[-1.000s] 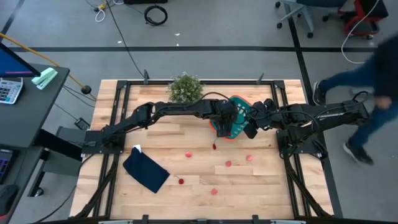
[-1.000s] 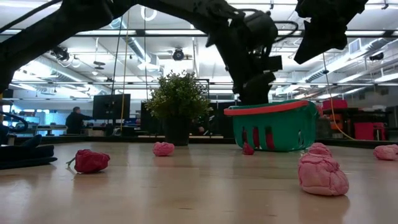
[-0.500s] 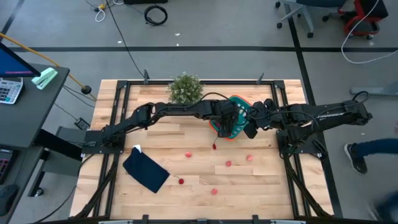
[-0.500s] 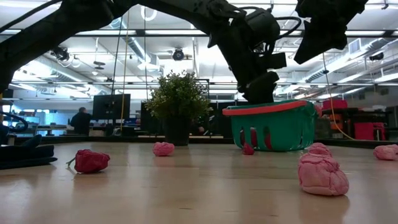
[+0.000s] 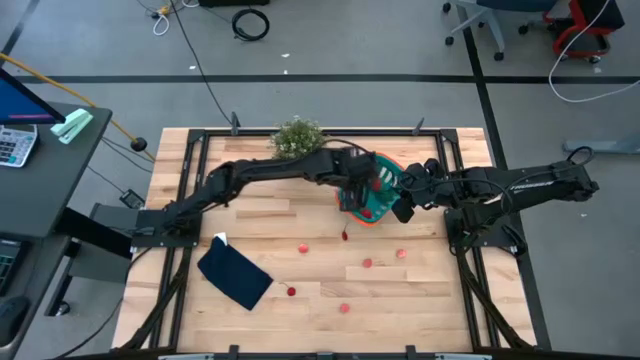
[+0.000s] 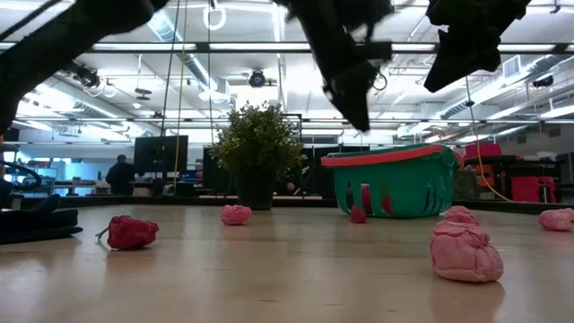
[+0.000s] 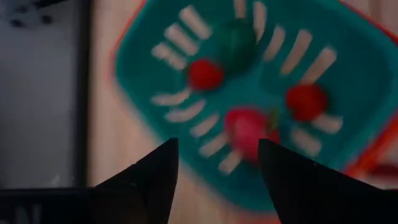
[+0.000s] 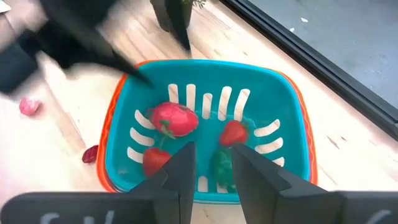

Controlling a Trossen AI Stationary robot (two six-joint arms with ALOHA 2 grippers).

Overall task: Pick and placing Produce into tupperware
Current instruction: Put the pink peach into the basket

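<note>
The teal tupperware basket (image 5: 384, 196) with an orange-red rim stands at the table's far right-centre. In it lie red and pink pieces of produce (image 8: 174, 118) and one green piece (image 8: 221, 163). My left gripper (image 7: 217, 163) hangs open above the basket, nothing between its fingers; the low view shows it (image 6: 354, 90) well above the rim. My right gripper (image 8: 213, 167) hovers open over the basket's right end with a narrow, empty gap. More produce (image 5: 367, 263) lies loose on the wood nearer the front.
A bushy potted plant (image 5: 297, 140) stands at the far edge, left of the basket. A dark navy cloth (image 5: 235, 276) lies near the front left. Loose pink and red pieces (image 6: 465, 249) (image 6: 133, 231) dot the middle and front of the table.
My left gripper has risen from down at the basket's rim to well above it, staying open. The basket and the loose produce have kept their places.
</note>
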